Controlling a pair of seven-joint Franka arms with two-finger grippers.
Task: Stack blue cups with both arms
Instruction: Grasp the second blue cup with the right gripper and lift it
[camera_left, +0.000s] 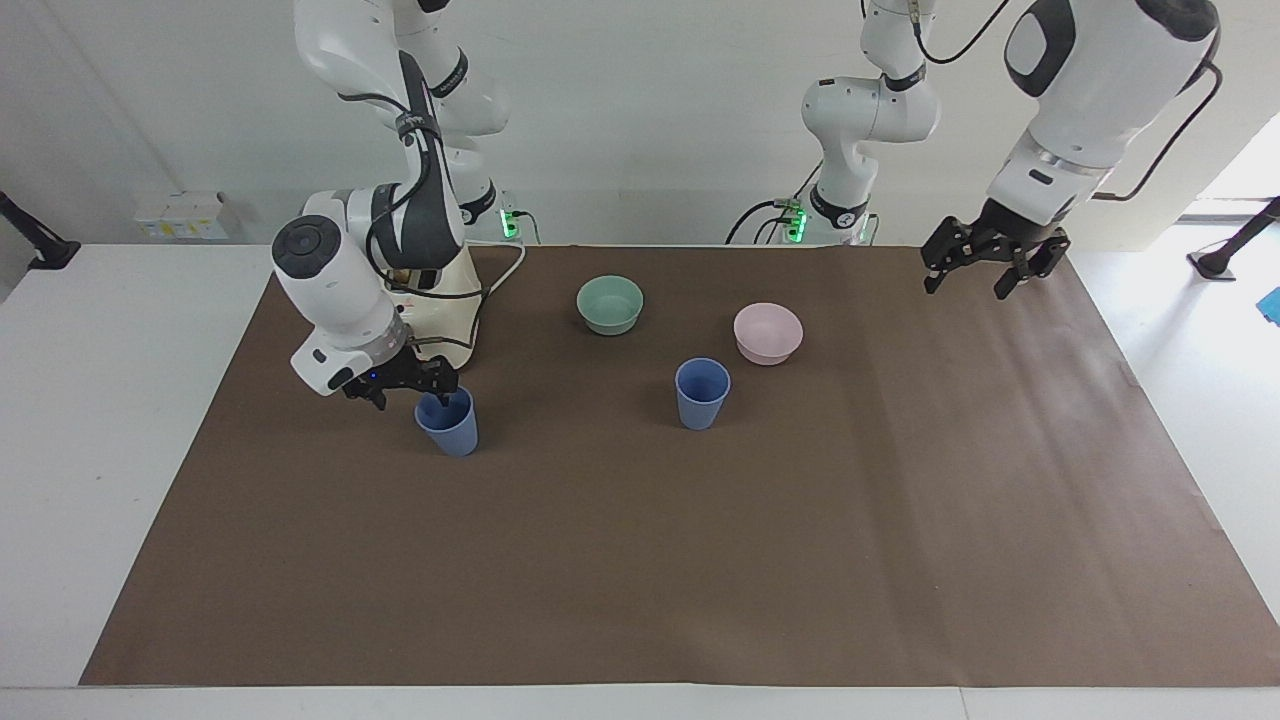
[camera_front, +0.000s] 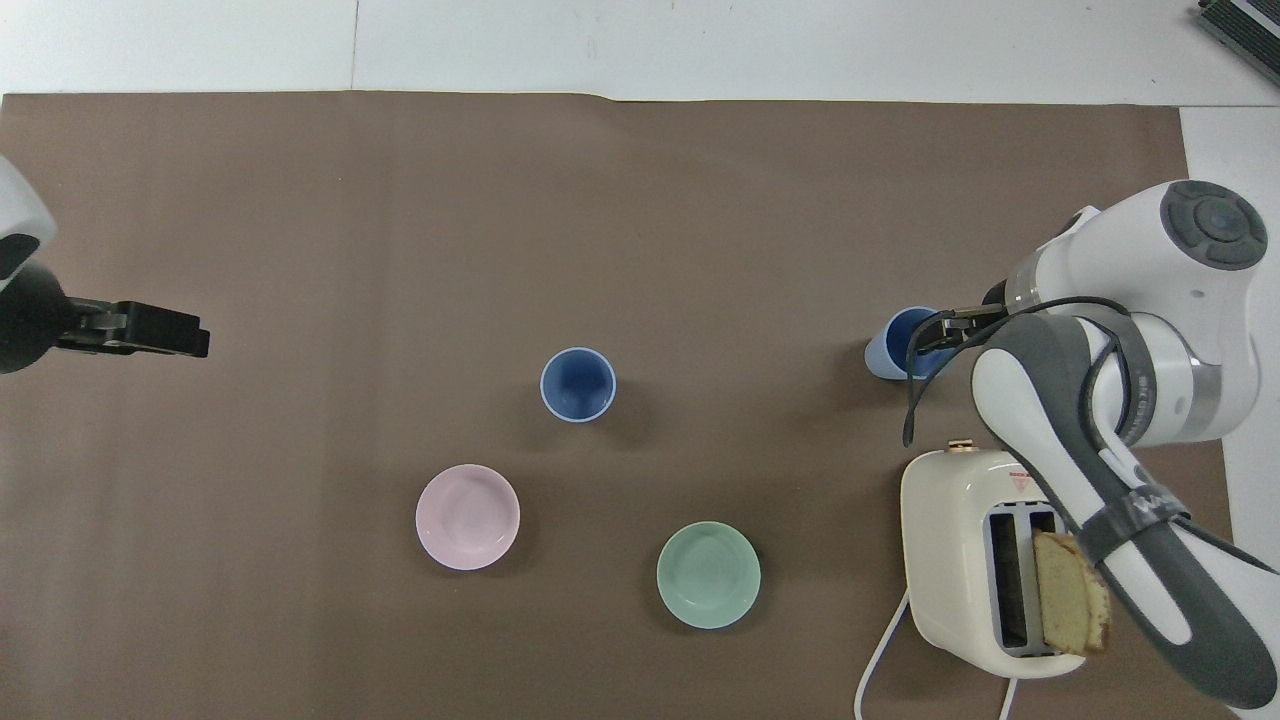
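Two blue cups stand upright on the brown mat. One (camera_left: 702, 393) is mid-table, also in the overhead view (camera_front: 578, 384). The other (camera_left: 447, 424) stands just out from the toaster, also in the overhead view (camera_front: 900, 345). My right gripper (camera_left: 408, 392) is low at this second cup, open, with one finger dipping inside its rim and the other outside; in the overhead view the right gripper (camera_front: 937, 332) is partly hidden under the arm. My left gripper (camera_left: 966, 282) is open and empty, raised over the mat's edge at the left arm's end, also in the overhead view (camera_front: 150, 335).
A cream toaster (camera_left: 440, 320) with a bread slice (camera_front: 1070, 592) stands beside the right arm. A teal-green bowl (camera_left: 610, 303) and a pink bowl (camera_left: 768, 332) sit nearer the robots than the middle cup. The brown mat (camera_left: 640, 560) covers most of the table.
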